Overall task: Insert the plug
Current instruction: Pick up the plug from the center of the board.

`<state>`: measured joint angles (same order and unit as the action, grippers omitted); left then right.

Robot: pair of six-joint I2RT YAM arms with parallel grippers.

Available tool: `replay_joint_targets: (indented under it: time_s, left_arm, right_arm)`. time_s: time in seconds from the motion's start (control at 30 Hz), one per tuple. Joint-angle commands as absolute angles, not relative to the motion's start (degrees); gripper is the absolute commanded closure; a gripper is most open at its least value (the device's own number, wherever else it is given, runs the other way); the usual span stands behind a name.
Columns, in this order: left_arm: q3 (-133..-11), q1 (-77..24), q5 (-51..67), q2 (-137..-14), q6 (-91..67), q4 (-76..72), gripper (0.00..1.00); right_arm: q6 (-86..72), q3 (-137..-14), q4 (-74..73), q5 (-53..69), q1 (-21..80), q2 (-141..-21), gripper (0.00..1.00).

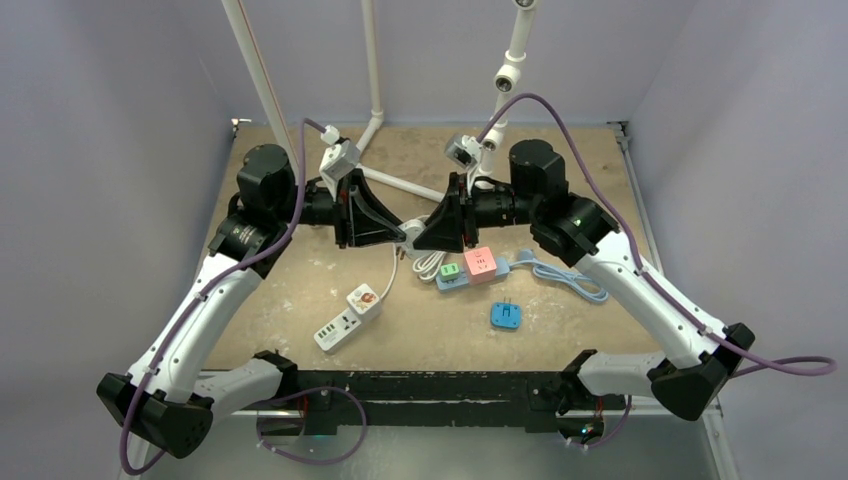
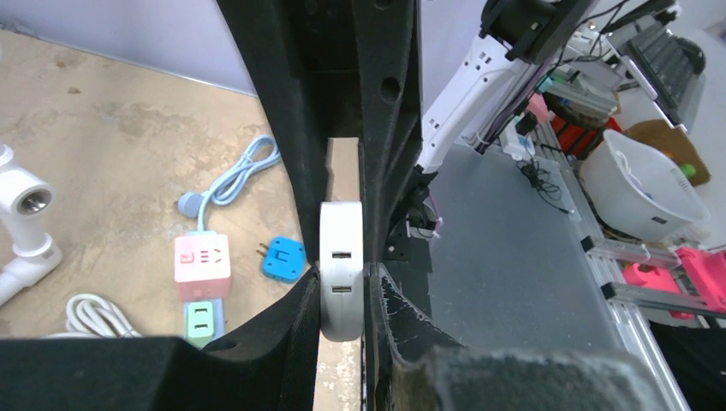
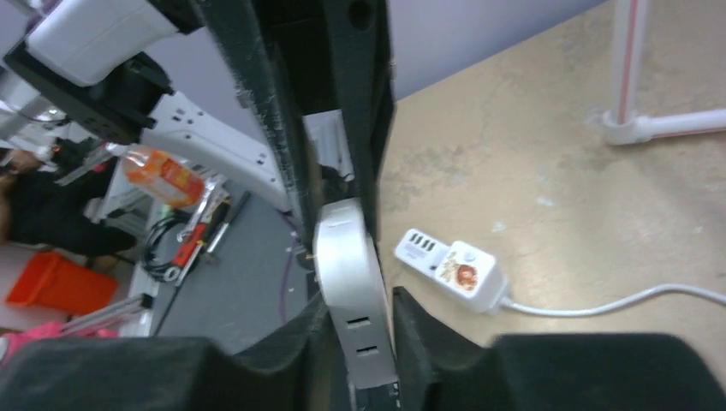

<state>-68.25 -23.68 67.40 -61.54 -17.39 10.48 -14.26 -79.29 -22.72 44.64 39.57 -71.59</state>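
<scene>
A white rounded adapter (image 1: pixel 411 233) with two slots in its edge hangs above the middle of the table, pinched from the left. My left gripper (image 1: pixel 398 228) is shut on it from the left. My right gripper (image 1: pixel 424 236) is closing on it from the right. In the left wrist view the adapter (image 2: pixel 341 270) sits between my fingers, as it does in the right wrist view (image 3: pixel 351 287). A blue plug (image 1: pixel 505 316) lies loose on the table with its prongs sideways, and shows in the left wrist view (image 2: pixel 282 257).
A pink, green and blue socket strip (image 1: pixel 468 268) with a blue cable lies just below the grippers. A white power strip (image 1: pixel 348 315) lies front left, its cable coiled (image 1: pixel 428 262). White pipe stands (image 1: pixel 375 110) rise at the back.
</scene>
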Motion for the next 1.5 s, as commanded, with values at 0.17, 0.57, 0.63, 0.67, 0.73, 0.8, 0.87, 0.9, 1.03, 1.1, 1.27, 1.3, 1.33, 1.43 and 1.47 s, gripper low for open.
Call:
replay_joint_targets:
  time_s: [0.17, 0.57, 0.63, 0.67, 0.73, 0.8, 0.87, 0.9, 1.03, 1.1, 1.27, 1.3, 1.33, 1.43, 1.47]
  left_arm:
    - [-70.66, -23.91, 63.52, -60.74, -14.25, 13.17, 0.51]
    - [-68.12, -23.91, 63.72, -60.75, -15.72, 12.92, 0.56]
    - [-68.24, -23.91, 63.94, -61.01, -16.03, 12.63, 0.61]
    - [-68.27, -23.91, 64.17, -61.06, -16.08, 12.51, 0.63]
    - [-68.36, -23.91, 64.6, -61.23, -16.24, 12.34, 0.67]
    - [-68.4, -23.91, 65.34, -61.39, -16.26, 12.21, 0.73]
    - [-68.37, -23.91, 66.23, -61.48, -15.99, 12.26, 0.81]
    - [-68.39, -23.91, 66.83, -61.52, -15.73, 12.49, 0.85]
    - [-68.54, -23.91, 68.06, -61.68, -15.6, 12.64, 0.91]
    - [-68.83, -23.91, 68.79, -61.89, -15.56, 12.45, 0.96]
    - [-69.26, -23.91, 70.49, -61.82, -15.53, 12.4, 1.0]
    - [-69.21, -23.91, 71.05, -61.75, -15.27, 12.46, 1.0]
    - [-69.19, -23.91, 71.45, -61.64, -15.03, 12.66, 1.0]
    - [-69.08, -23.91, 73.34, -61.44, -13.63, 13.13, 1.0]
    - [-69.08, -23.91, 74.11, -61.36, -13.11, 13.3, 1.0]
  right_arm:
    - [-15.56, -79.59, -17.91, 35.57, 40.66, -69.39, 1.0]
    - [-14.33, -80.59, -17.51, 31.99, 43.77, -67.54, 1.0]
    - [-14.25, -80.58, -17.46, 32.6, 44.18, -67.75, 1.0]
    - [-14.23, -80.59, -17.46, 32.79, 44.38, -67.84, 1.0]
    - [-14.19, -80.51, -17.41, 32.99, 44.63, -67.77, 1.0]
    - [-14.04, -80.43, -17.68, 32.54, 44.62, -67.38, 1.0]
    - [-13.91, -80.29, -17.88, 31.89, 44.57, -66.65, 1.0]
    - [-13.89, -80.11, -17.84, 31.68, 44.61, -66.22, 1.0]
    - [-13.88, -79.1, -16.62, 32.26, 44.63, -64.93, 1.0]
    - [-14.02, -78.89, -16.43, 33.02, 44.64, -64.8, 1.0]
    - [-14.63, -77.68, -15.8, 36.07, 44.62, -64.17, 1.0]
    - [-14.53, -77.58, -15.84, 36.04, 44.6, -63.91, 1.0]
    - [-14.44, -77.42, -15.82, 36.19, 44.63, -63.68, 1.0]
    - [-14.24, -77.33, -15.92, 37.01, 44.61, -63.31, 1.0]
    - [-14.24, -77.31, -15.95, 37.4, 44.59, -63.28, 1.0]
